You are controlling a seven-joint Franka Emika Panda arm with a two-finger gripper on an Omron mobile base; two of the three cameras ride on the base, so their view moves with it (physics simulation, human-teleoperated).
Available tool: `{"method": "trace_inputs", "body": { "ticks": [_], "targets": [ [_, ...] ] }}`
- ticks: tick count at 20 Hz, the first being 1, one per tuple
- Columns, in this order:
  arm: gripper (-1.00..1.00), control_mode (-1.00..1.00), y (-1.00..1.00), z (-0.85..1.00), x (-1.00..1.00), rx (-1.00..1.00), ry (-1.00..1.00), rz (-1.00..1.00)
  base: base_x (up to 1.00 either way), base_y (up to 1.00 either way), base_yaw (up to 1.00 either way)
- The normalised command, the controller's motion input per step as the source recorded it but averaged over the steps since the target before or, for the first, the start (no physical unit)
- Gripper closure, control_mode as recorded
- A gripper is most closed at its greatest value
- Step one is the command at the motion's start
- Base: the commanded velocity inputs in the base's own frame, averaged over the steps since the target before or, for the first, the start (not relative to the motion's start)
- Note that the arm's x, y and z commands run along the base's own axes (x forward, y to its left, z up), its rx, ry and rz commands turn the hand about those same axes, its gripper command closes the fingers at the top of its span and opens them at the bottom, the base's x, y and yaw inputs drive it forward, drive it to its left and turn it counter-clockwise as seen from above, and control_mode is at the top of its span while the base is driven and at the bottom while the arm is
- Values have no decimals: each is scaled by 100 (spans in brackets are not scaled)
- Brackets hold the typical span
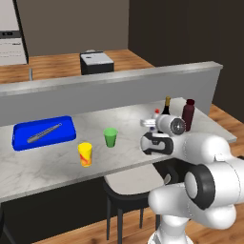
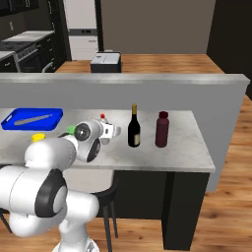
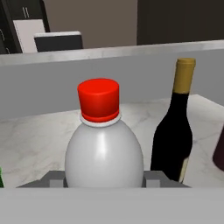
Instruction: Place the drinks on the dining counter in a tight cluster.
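Note:
A small pale bottle [image 3: 104, 153] with a red cap [image 3: 99, 99] stands upright between my fingertips [image 3: 54, 178]. My gripper [image 3: 105, 179] is shut on its body, over the dining counter [image 1: 47, 157]. From the base cameras the gripper [image 1: 150, 123] [image 2: 113, 132] sits left of the other drinks, with only the red cap [image 1: 157, 111] [image 2: 102, 116] showing. The dark wine bottle [image 1: 166, 108] [image 2: 134, 129] [image 3: 175, 131] stands close on the right. The squat maroon bottle [image 1: 188, 115] [image 2: 162, 129] stands just beyond it. Whether the held bottle touches the counter is hidden.
A blue tray [image 1: 66, 125] [image 2: 56, 114] holding a utensil lies at the counter's left end. A yellow cup [image 1: 85, 154] and a green cup [image 1: 110, 137] stand between the tray and the gripper. A raised grey ledge [image 1: 119, 78] runs behind. A stool [image 1: 128, 186] sits below the front edge.

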Motion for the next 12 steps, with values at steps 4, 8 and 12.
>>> {"method": "trace_inputs", "body": {
  "ticks": [4, 8, 12],
  "targets": [
    [100, -100, -13, -5, 0, 0, 0, 0, 0, 0, 0],
    [100, -100, -1, -1, 0, 0, 0, 0, 0, 0, 0],
    [100, -100, 4, -2, 0, 0, 0, 0, 0, 0, 0]
  ]
}}
